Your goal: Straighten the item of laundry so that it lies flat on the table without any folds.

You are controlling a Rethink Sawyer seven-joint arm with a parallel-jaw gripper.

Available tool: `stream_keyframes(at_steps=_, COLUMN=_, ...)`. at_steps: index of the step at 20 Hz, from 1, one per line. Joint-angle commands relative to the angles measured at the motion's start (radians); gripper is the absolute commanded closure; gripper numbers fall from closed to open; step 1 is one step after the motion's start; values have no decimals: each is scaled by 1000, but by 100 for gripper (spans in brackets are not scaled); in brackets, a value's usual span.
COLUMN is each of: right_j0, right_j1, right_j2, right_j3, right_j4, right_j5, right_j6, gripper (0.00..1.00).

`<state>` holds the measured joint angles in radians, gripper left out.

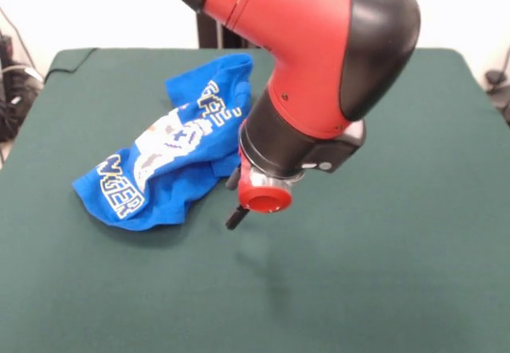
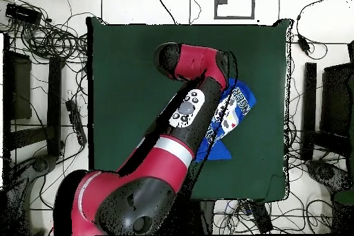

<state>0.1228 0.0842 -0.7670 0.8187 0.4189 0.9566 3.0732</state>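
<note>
The bright blue T-shirt (image 1: 163, 166) lies crumpled and folded on the dark green table (image 1: 382, 273), left of centre, its white lettering and controller print partly showing. My gripper (image 1: 234, 200) hangs low under the red and black arm, right at the shirt's right edge. Two black fingertips (image 1: 236, 217) show apart, so it is open; nothing shows between them. In the overhead view the shirt (image 2: 238, 105) sticks out to the right from under the arm, which hides the gripper and the shirt's other side. The table (image 2: 131, 74) is far larger than the shirt.
Cables (image 2: 48, 39) and dark equipment lie on the floor around the table. A fold of green cloth turns up at the table's far left corner (image 1: 68, 60). Bare green cloth lies all round the shirt.
</note>
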Motion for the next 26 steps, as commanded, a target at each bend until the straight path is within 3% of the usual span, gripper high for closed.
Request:
stream_keyframes(at_steps=1, right_j0=54, right_j1=13, right_j2=45, right_j3=2, right_j4=69, right_j5=124, right_j6=326, gripper=0)
stream_keyframes(at_steps=16, right_j0=79, right_j1=40, right_j2=14, right_j3=7, right_j4=78, right_j5=115, right_j6=344, gripper=0)
stream_keyframes(at_steps=26, right_j0=52, right_j1=106, right_j2=-14, right_j3=-63, right_j4=101, right_j5=86, right_j6=353, gripper=0)
